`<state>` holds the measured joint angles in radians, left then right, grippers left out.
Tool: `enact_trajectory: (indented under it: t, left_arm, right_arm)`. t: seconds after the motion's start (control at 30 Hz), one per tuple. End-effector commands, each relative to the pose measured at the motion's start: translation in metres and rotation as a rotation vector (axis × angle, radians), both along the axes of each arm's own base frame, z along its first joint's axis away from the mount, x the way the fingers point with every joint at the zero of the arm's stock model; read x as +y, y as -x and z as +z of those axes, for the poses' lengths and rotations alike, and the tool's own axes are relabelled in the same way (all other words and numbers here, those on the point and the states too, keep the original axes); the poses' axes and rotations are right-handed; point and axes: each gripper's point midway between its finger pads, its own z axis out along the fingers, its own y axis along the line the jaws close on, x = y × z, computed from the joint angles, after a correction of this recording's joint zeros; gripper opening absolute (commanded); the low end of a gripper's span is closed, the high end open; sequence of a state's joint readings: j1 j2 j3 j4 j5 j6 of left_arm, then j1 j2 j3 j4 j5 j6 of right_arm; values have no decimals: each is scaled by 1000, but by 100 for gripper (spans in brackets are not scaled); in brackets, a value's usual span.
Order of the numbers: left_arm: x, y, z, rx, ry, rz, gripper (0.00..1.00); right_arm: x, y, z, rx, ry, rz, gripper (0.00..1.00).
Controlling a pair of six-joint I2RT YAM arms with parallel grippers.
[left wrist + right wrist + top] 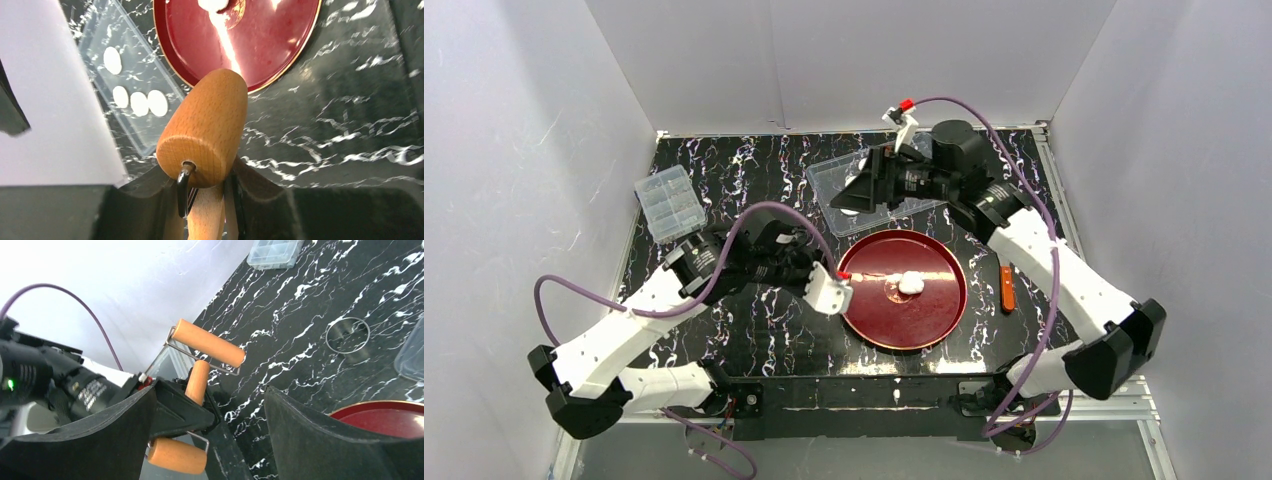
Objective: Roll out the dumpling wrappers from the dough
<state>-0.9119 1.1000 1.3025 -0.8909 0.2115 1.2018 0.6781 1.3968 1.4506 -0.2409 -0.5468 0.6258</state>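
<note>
the left tool (829, 292) gripped the handle of a wooden roller (207, 127) just beside the left rim of the red plate (944, 310). the dough (911, 284), a small white lump, sat near the plate's middle. the right tool (210, 390) stood wide and held nothing, above the clear tray (95, 35), where four dumpling wrappers (139, 103) lay.

Dark red plate (924, 326) under white dough (911, 284); black, white-veined bench (724, 172); tan wooden roller (207, 125) beside plate.
</note>
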Motion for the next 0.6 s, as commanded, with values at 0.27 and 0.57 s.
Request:
enact_trajectory:
  t: [0.27, 0.57]
  left_arm:
    - [-16, 18, 42, 540, 241, 408, 0]
    - [-25, 29, 48, 632, 289, 409, 0]
  right_arm:
    - [-75, 57, 9, -466, 51, 80, 85]
    - [-64, 111, 8, -631, -48, 339, 83]
